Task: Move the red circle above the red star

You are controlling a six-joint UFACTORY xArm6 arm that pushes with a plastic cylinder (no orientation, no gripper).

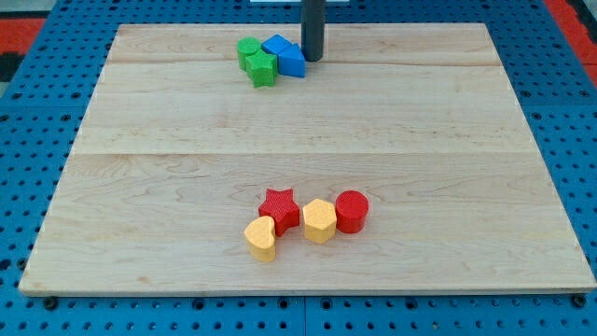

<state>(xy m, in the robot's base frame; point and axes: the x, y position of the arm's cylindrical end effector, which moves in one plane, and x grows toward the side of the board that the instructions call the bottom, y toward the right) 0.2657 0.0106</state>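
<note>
The red circle (pixel 352 211) stands on the wooden board at the view's lower middle, at the right end of a row. To its left is a yellow hexagon (pixel 319 220), touching it. The red star (pixel 280 208) is left of the hexagon. A yellow heart (pixel 262 238) lies below and left of the star. My tip (pixel 312 58) is at the view's top, far from the red blocks, just right of the blue blocks.
Near the top edge sits a cluster: a green block (pixel 249 51), a green block (pixel 262 69), a blue block (pixel 277 45) and a blue triangle-like block (pixel 291 61). The wooden board (pixel 140 187) lies on a blue pegboard (pixel 28 112).
</note>
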